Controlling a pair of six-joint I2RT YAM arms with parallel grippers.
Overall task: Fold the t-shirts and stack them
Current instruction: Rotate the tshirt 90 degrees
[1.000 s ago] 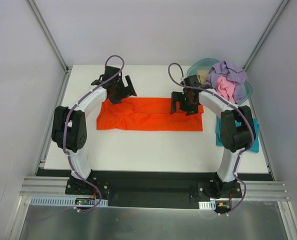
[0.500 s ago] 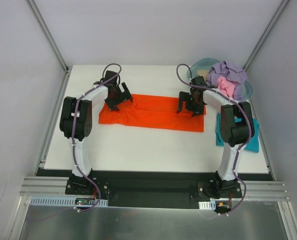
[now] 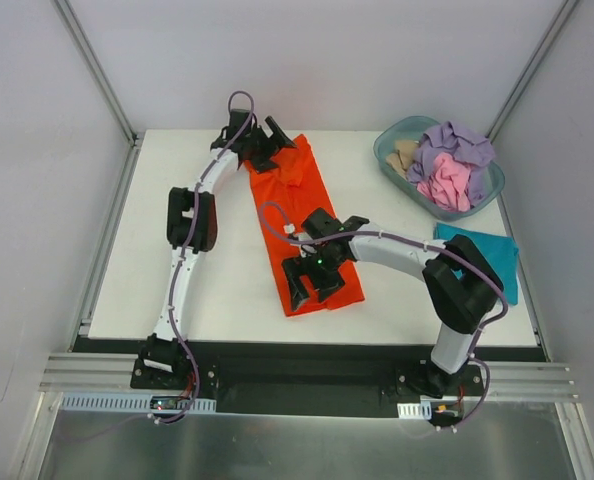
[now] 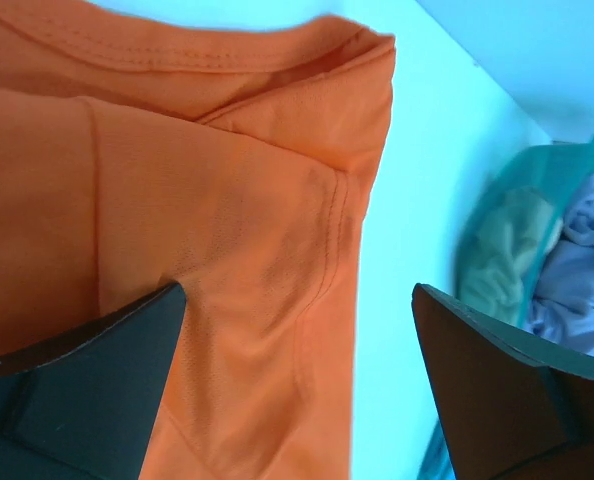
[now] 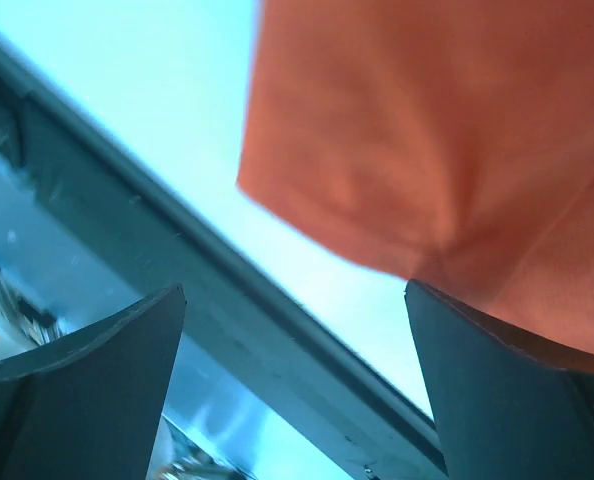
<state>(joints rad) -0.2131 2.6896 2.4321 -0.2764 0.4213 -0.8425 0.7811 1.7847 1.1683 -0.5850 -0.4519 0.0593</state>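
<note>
At the table's [image 3: 137, 260] far edge the left gripper [image 3: 269, 145] stands with jaws spread wide over the orange t-shirt [image 3: 302, 215], and the right gripper [image 3: 312, 288] is equally spread at the shirt's near end, neither closed on cloth. Only the overhead view shows the shirt's long axis, running far to near through the table's middle and leaning right as it nears the arms. The left wrist view alone shows a stitched sleeve seam at the far end, and the right wrist view a blurred near corner beside the table's edge.
</note>
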